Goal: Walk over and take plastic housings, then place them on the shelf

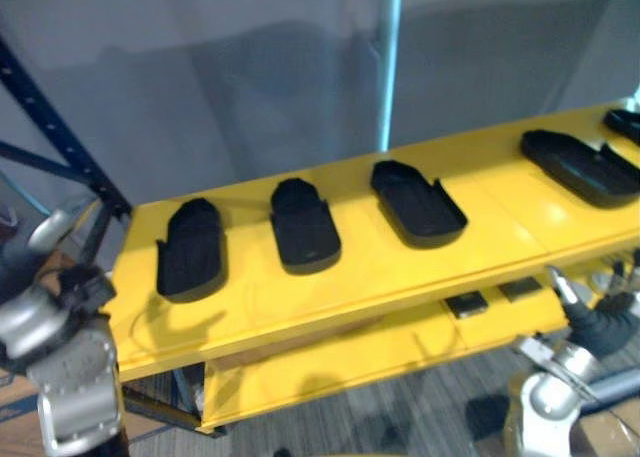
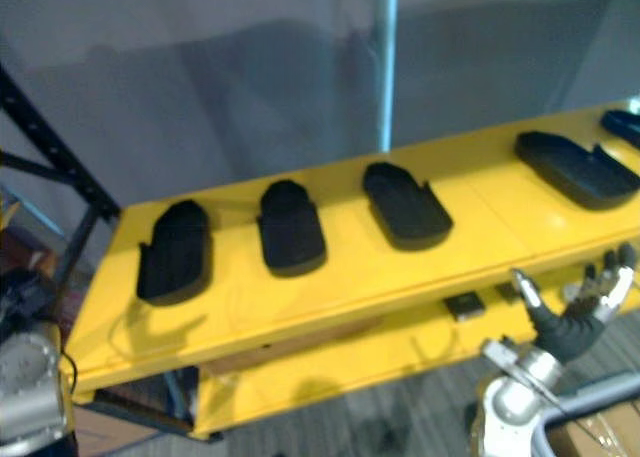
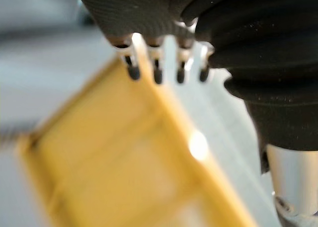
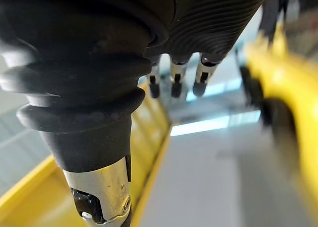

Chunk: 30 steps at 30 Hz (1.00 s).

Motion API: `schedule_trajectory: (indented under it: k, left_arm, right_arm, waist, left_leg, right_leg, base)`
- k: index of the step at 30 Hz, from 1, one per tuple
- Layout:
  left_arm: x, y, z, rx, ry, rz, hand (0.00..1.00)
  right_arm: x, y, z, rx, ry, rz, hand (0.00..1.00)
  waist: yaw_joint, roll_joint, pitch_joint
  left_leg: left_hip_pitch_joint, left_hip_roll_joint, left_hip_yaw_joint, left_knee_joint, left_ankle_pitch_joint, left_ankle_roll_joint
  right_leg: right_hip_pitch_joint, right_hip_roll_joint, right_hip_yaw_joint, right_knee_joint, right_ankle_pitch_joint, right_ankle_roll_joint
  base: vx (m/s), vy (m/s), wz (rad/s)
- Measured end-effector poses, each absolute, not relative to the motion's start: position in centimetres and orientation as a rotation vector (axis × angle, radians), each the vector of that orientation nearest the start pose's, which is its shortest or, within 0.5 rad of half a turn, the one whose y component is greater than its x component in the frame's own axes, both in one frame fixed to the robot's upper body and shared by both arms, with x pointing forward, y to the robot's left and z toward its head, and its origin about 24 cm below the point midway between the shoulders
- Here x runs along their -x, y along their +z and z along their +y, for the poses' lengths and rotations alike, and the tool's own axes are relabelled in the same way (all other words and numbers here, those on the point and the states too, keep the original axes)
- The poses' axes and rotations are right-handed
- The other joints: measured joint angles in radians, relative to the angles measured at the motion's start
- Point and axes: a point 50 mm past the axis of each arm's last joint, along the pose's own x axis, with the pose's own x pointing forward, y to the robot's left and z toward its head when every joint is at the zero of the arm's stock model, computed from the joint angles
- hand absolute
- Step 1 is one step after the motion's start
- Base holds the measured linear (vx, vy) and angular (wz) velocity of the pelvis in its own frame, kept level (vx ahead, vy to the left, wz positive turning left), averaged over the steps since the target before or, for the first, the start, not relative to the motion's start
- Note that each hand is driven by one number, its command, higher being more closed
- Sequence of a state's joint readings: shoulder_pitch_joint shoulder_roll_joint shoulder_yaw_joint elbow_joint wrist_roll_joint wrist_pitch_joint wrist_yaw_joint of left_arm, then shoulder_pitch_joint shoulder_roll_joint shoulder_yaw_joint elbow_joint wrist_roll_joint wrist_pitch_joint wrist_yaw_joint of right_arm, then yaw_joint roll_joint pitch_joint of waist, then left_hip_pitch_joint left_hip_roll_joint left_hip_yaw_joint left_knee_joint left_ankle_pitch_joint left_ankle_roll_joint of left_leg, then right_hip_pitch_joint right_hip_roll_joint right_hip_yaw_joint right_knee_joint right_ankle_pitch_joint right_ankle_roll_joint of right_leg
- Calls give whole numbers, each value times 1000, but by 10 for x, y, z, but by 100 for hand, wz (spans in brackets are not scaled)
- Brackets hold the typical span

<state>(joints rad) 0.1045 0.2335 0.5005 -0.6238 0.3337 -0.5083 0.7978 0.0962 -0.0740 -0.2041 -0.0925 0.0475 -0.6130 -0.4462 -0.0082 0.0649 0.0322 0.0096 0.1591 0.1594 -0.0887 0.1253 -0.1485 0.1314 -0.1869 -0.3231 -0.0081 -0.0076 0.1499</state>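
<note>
Several black plastic housings lie in a row on the top board of the yellow shelf point(image 1: 400, 277): one at the left point(image 1: 192, 247), one beside it point(image 1: 305, 227), one in the middle point(image 1: 418, 202) and a long one at the right point(image 1: 580, 164). My left hand point(image 3: 154, 63) points up by the shelf's left end, fingers straight and holding nothing. In front of the shelf's front edge, at the lower right, my right hand point(image 2: 585, 312) is open with its fingers spread and empty. Neither hand touches a housing.
A lower yellow board point(image 1: 330, 362) carries two small dark pieces point(image 1: 466, 303). A dark blue upright point(image 1: 60, 127) stands at the shelf's left end. Behind the shelf are a pale blue pole point(image 1: 390, 67) and a grey wall. Grey floor lies below.
</note>
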Motion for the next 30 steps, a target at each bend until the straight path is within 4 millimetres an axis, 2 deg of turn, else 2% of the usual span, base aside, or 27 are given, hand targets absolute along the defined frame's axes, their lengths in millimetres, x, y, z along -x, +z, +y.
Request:
schedule_trajectory:
  k: [1, 3, 6, 7, 10, 13, 15, 16, 18, 19, 21, 22, 23, 24, 27, 30]
  left_arm:
    - [-126, 214, 253, -428, 1049, -1289, 0]
    - [-111, 202, 258, -432, 1252, -1282, 0]
    - [-97, 191, 269, -468, 1461, -1244, 0]
    - [-86, 181, 282, -493, 1605, -1182, 0]
    - [-71, 157, 299, -479, 1771, -1046, 0]
    - [-59, 128, 311, -510, 1892, -878, 0]
    - [-45, 91, 328, -523, 1996, -665, 0]
    - [-40, 80, 332, -510, 2029, -608, 0]
    - [-19, 32, 340, -438, 2098, -310, 0]
    - [-16, 20, 340, -411, 2090, -236, 0]
    - [-12, -21, 330, -353, 1965, 40, 0]
    - [-9, -30, 327, -348, 1916, 108, 0]
    - [-9, -43, 322, -306, 1827, 206, 0]
    - [-12, -67, 314, -211, 1648, 374, 0]
    - [-18, -100, 296, -131, 1322, 627, 0]
    - [-11, -122, 282, -6, 1178, 791, 0]
  right_arm:
    - [-206, 101, -227, -38, -607, -649, 0]
    - [-218, 109, -211, -92, -531, -677, 0]
    - [-226, 115, -199, -118, -479, -694, 0]
    - [-233, 119, -191, -133, -440, -696, 0]
    - [-242, 114, -178, -162, -373, -648, 0]
    - [-253, 106, -168, -196, -294, -579, 0]
    - [-260, 105, -157, -189, -211, -550, 0]
    - [-263, 104, -154, -188, -187, -541, 0]
    - [-272, 104, -141, -176, -109, -516, 0]
    - [-274, 105, -139, -173, -93, -510, 0]
    - [-282, 107, -126, -172, -15, -482, 0]
    - [-283, 108, -121, -166, 10, -477, 0]
    - [-286, 110, -115, -157, 47, -471, 0]
    - [-289, 114, -106, -142, 106, -464, 0]
    - [-292, 118, -93, -118, 216, -458, 0]
    - [-290, 118, -78, -96, 349, -449, 0]
  waist:
    - [3, -5, 1]
    - [32, -18, -2]
    - [57, -46, 0]
    - [71, -59, 3]
    - [104, -79, 6]
    - [119, -98, 0]
    - [136, -110, 6]
    - [139, -107, 12]
    - [152, -111, 22]
    - [154, -113, 23]
    - [160, -122, 33]
    - [160, -125, 35]
    - [160, -131, 36]
    - [160, -138, 42]
    - [160, -151, 54]
    - [157, -156, 63]
  left_leg:
    - [-4, -2, -13, 0, 4, 2]
    - [-19, -7, -46, 0, 12, 3]
    - [-44, -14, -88, 0, 21, 4]
    - [-50, -18, -103, 0, 24, 6]
    - [-56, -28, -131, 0, 25, 7]
    - [-73, -33, -159, 0, 31, 8]
    - [-80, -33, -174, 0, 37, 8]
    - [-80, -33, -175, 0, 37, 8]
    - [-79, -31, -176, 0, 37, 7]
    - [-79, -31, -176, 0, 38, 7]
    - [-79, -29, -176, 0, 39, 7]
    - [-78, -29, -176, 0, 39, 6]
    - [-78, -28, -176, 0, 40, 5]
    - [-77, -27, -173, 0, 36, 8]
    - [-72, -19, -155, 0, 34, 6]
    - [-55, -6, -126, 0, 30, 5]
  right_leg:
    - [7, 0, -12, -1, 1, 1]
    - [20, 0, -48, -2, 2, 3]
    - [27, 1, -90, -5, 1, 3]
    - [31, 1, -106, -3, 1, 2]
    - [46, -2, -136, -1, -8, 4]
    - [48, -1, -163, 4, -13, 5]
    - [49, 2, -175, 6, -16, 4]
    - [49, 2, -176, 8, -17, 4]
    - [47, 1, -177, 13, -19, 3]
    - [47, 1, -177, 14, -19, 3]
    - [47, 3, -177, 16, -20, 2]
    - [47, 3, -177, 16, -20, 2]
    - [47, 3, -176, 17, -20, 2]
    - [46, 3, -171, 17, -20, 1]
    - [43, 6, -159, 15, -19, 2]
    - [35, 10, -126, 15, -20, 0]
  base:
    - [-6, -20, 50]
    - [2, -22, 47]
    - [-3, -18, 40]
    - [5, -17, 34]
    - [10, -25, 31]
    - [6, -23, 32]
    - [-14, -20, 16]
    - [-28, -12, 7]
    - [-36, -2, 0]
    - [-36, -1, -1]
    - [-31, -5, 0]
    - [0, 0, 0]
    - [-22, -2, -3]
    - [-26, 1, -6]
    - [-33, 4, -13]
    - [-23, -11, -32]
